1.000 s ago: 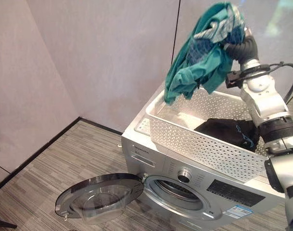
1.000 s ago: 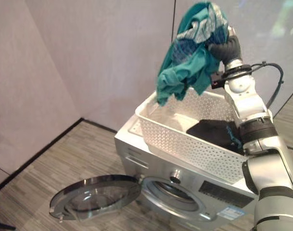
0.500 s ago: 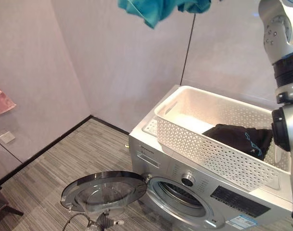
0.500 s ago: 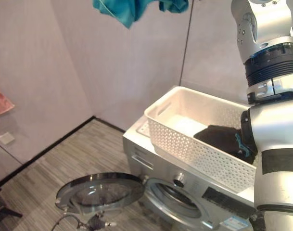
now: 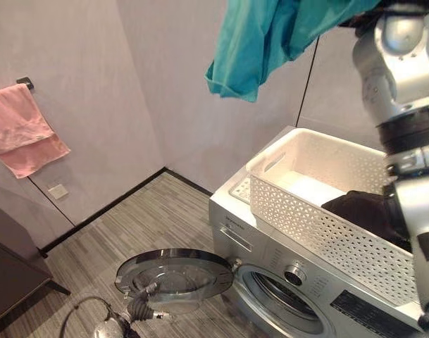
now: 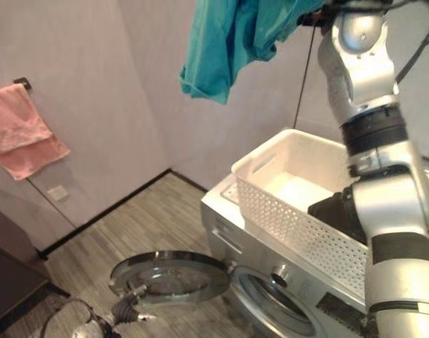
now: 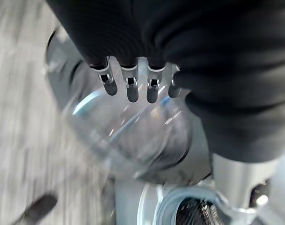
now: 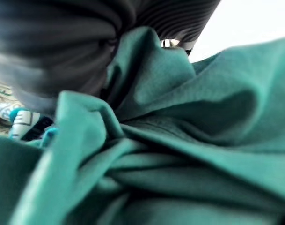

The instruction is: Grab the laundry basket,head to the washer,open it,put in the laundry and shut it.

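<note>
Lifting teal cotton garment (image 5: 260, 42) high at twelve o'clock, bunched over right robot hand (image 8: 62, 51), grip impossible to tell, clearing white perforated plastic basket (image 5: 320, 211) atop silver washer (image 5: 270, 282); left robot hand (image 7: 133, 82) hovering relaxed over open round glass door (image 5: 173, 273).

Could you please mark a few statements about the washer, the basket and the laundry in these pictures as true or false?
1. The washer door stands open. True.
2. The white laundry basket sits on the floor beside the washer. False: it rests on top of the washer.
3. The teal garment hangs in the air above the basket, held up by the right arm. True.
4. The basket is empty. False: a dark garment lies in it.
5. A pink towel hangs on the wall. True.
6. The left hand grips the teal garment. False: it hangs over the open door's glass with nothing in its fingers.
</note>
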Available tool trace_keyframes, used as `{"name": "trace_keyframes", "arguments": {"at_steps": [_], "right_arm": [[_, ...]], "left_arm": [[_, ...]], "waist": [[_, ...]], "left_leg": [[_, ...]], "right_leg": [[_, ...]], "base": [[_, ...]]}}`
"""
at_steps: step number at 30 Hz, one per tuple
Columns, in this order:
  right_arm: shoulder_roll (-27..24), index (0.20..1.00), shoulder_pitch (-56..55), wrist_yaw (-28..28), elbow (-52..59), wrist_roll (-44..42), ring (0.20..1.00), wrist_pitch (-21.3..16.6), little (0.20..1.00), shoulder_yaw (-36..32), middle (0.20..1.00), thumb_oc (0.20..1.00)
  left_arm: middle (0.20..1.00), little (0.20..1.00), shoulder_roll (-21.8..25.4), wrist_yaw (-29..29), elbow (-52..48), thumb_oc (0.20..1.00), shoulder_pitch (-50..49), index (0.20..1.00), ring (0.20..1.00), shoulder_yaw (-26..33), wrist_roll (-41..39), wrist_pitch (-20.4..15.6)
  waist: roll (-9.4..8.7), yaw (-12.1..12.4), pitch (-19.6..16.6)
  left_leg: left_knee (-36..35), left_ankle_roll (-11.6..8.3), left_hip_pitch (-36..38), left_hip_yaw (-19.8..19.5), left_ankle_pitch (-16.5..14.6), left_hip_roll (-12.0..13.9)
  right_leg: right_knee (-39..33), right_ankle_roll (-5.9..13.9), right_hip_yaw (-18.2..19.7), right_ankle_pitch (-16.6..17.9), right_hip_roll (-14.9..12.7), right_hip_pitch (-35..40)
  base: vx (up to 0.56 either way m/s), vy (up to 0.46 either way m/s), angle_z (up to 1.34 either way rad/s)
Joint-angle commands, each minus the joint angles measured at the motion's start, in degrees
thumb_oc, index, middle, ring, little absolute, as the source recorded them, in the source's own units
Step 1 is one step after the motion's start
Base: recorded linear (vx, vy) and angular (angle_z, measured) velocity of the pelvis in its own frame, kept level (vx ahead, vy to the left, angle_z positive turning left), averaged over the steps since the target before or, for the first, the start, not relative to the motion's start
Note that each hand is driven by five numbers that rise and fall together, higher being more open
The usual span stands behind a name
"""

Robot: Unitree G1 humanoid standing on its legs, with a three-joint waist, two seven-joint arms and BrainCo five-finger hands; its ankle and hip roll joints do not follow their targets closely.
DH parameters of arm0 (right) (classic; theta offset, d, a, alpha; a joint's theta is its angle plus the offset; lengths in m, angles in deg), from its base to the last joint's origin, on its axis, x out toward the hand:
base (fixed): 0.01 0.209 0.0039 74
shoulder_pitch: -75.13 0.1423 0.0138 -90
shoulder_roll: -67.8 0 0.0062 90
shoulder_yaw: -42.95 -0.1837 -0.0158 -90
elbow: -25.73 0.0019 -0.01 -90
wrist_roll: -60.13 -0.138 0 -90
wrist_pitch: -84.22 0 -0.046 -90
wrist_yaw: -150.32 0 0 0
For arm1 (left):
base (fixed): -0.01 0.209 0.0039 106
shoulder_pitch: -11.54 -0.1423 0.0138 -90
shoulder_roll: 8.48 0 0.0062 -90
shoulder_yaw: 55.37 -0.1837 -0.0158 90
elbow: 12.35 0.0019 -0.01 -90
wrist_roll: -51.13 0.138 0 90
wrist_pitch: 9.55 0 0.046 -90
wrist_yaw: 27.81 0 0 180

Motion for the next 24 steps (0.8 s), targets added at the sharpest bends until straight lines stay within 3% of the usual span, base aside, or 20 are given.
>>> {"name": "trace_keyframes", "arguments": {"at_steps": [1,6,12,13,15,19,20,22,24], "right_arm": [[2.7,0.200,-0.3,1.8,3.9,-3.4,0.200,-5.1,0.200,-0.5,0.200,0.200],[4.0,0.200,-8.7,2.4,15.1,-1.8,0.200,-4.9,0.200,-2.1,0.200,0.200],[3.1,0.200,-14.7,4.2,21.6,-0.6,0.200,-4.3,0.200,-2.4,0.200,0.200],[2.0,0.200,-15.4,4.6,22.3,-0.2,0.200,-4.0,0.200,-2.3,0.200,0.200],[-1.4,0.200,-13.9,4.3,20.0,1.8,0.200,-3.7,0.200,-1.3,0.200,0.200],[-0.9,0.200,-11.1,3.7,16.0,2.4,0.200,-3.9,0.200,0.0,0.200,0.200],[-1.0,0.200,-8.4,2.9,12.2,2.7,0.200,-3.8,0.200,1.4,0.200,0.200],[-1.6,0.200,-5.4,3.2,7.9,2.9,0.200,-3.6,0.200,3.2,0.200,0.200],[-2.1,0.200,-4.8,3.3,6.2,3.0,0.200,-3.4,0.200,3.9,0.200,0.200]], "left_arm": [[1.000,1.000,1.2,-0.3,1.3,1.000,1.8,1.000,1.000,-0.3,0.9,-1.1],[1.000,1.000,-1.8,-1.4,4.1,1.000,1.5,1.000,1.000,-0.1,1.6,-0.6],[1.000,1.000,-1.0,-1.6,0.2,1.000,0.5,1.000,1.000,1.7,1.1,-1.2],[1.000,1.000,0.4,-1.1,-3.5,1.000,-0.6,1.000,1.000,3.1,-0.7,-1.3],[1.000,1.000,8.8,2.2,-19.7,1.000,-7.0,1.000,1.000,10.6,-15.1,-3.4],[1.000,1.000,15.5,3.9,-27.2,1.000,-10.3,1.000,1.000,16.0,-21.6,-3.2],[1.000,1.000,20.3,4.4,-30.9,1.000,-11.6,1.000,1.000,20.3,-26.5,-4.0],[1.000,1.000,24.7,5.3,-35.2,1.000,-13.2,1.000,1.000,28.0,-32.4,-5.1],[1.000,1.000,25.7,5.1,-36.3,1.000,-13.3,1.000,1.000,32.8,-36.8,-5.8]], "waist": [[-4.79,0.0,-2.8],[-4.23,-0.7,-2.5],[-3.89,-0.8,-2.3],[-3.89,-0.7,-2.3],[-3.77,0.0,-2.3],[-4.13,0.1,-2.6],[-4.25,0.6,-2.8],[-4.79,1.0,-2.9],[-5.17,1.4,-3.2]], "left_leg": [[0.1,-2.03,-4.3,0.6,3.3,-2.6],[0.1,-1.85,-3.9,1.5,3.2,-2.4],[0.1,-1.66,-3.8,2.5,3.1,-2.2],[0.1,-1.61,-3.7,2.6,3.1,-2.1],[0.1,-1.47,-3.4,2.9,2.7,-2.1],[0.1,-1.48,-3.6,3.0,3.1,-2.1],[0.1,-1.60,-3.6,2.9,3.2,-2.0],[0.1,-1.76,-3.5,2.8,3.3,-2.0],[0.1,-1.90,-3.6,2.6,3.4,-2.1]], "right_leg": [[1.3,1.49,4.6,0.4,-1.1,1.2],[1.5,1.23,5.9,0.6,-0.9,1.0],[1.0,1.22,6.9,1.0,-0.7,0.6],[0.9,1.25,7.0,1.0,-0.7,0.6],[0.4,1.53,7.3,1.2,-0.8,0.8],[-0.1,1.58,7.3,1.8,-0.7,0.7],[-0.2,1.65,7.3,2.0,-0.7,0.8],[-0.4,1.69,7.2,2.1,-0.7,1.1],[-0.6,1.66,6.9,2.2,-0.7,1.2]], "base": [[0.00,0.000,0.00],[-0.01,0.001,-0.05],[-0.01,0.000,-0.16],[0.00,0.001,-0.06],[0.01,0.007,-0.18],[0.00,-0.001,-0.06],[0.00,0.000,0.00],[0.01,-0.003,0.02],[0.00,0.000,0.00]]}}
